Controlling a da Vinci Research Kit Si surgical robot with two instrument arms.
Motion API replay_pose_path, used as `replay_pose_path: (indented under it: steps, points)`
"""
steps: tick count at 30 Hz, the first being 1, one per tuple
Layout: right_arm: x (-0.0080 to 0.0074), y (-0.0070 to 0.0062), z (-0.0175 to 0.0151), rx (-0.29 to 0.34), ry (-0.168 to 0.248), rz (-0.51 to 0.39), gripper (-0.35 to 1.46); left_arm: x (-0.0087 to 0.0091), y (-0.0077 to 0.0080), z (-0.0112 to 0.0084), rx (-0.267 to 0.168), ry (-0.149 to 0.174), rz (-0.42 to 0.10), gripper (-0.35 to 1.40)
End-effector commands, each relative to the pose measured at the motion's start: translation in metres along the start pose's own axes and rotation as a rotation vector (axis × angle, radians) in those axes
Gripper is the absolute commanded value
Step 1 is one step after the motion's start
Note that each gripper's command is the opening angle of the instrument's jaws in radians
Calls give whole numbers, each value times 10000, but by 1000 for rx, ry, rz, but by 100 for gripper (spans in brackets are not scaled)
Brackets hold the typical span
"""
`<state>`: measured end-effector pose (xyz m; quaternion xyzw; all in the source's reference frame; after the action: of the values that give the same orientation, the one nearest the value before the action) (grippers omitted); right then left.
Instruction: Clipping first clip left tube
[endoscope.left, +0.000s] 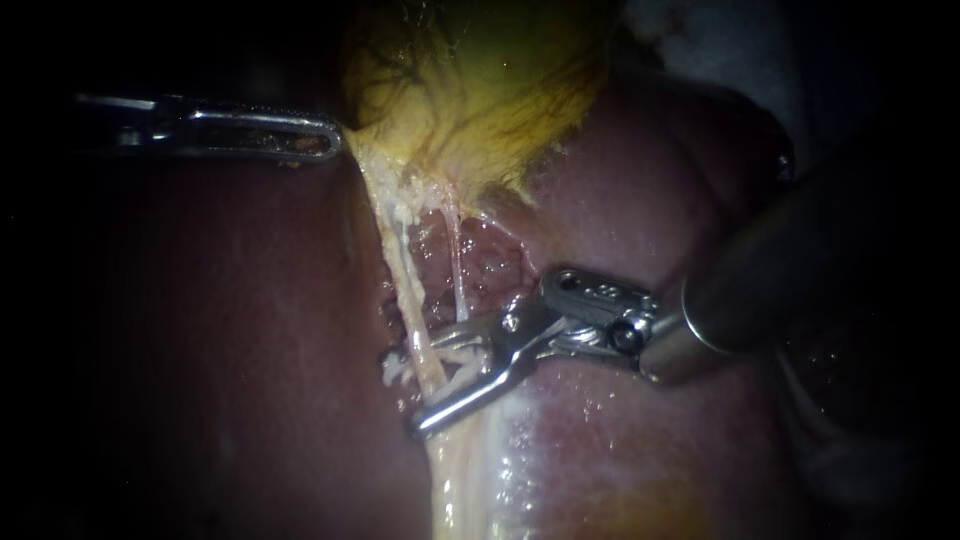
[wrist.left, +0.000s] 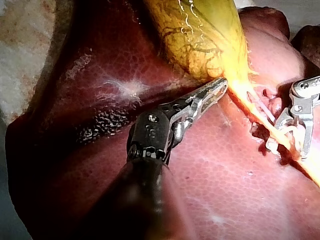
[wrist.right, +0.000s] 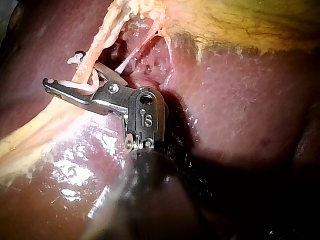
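- Our left instrument (endoscope.left: 325, 138), a slim steel shaft with narrow jaws, is clamped on the lower edge of the yellow-green, veined gallbladder (endoscope.left: 480, 80), above the dark red liver (endoscope.left: 640, 200).
- Our right instrument (endoscope.left: 403, 395) has its jaws apart, carrying a white clip (endoscope.left: 455, 355) astride the pale, stringy left tube (endoscope.left: 410, 290).
- We judge the clip placed but unfired. Next we must squeeze squarely across, sparing the thin pink tube (endoscope.left: 455, 265) beside it.

A pale, mottled surface (wrist.left: 22, 55) shows past the edge of the liver (wrist.left: 215, 170) (cloth or board, it cannot be told), and the dark red liver lies on it. The yellow-green gallbladder (wrist.left: 200, 35) lies on top of the liver.
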<state>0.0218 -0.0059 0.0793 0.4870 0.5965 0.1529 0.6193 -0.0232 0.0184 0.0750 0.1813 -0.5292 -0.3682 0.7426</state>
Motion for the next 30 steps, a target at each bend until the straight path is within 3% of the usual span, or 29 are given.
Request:
replay_pose_path:
  steps: [1,7,11,16,20,24,30]
  points:
    - [0,-4,1,12,-8,0,49,0,0,0,0,0,0,-35]
    - [-1,-20,11,58,-43,0,45,0,0,0,0,0,0,-35]
    - [0,-23,14,56,-55,0,36,0,0,-1,0,0,0,-35]
    - [12,-22,9,48,-44,6,-6,0,0,-1,0,0,0,-35]
    - [19,-23,6,48,-43,63,-35,0,0,-1,0,0,0,-35]
    - [18,-21,6,45,-47,98,-35,0,0,-1,0,0,0,-35]
    - [17,-22,5,24,-86,98,-35,0,0,-1,0,0,0,-35]
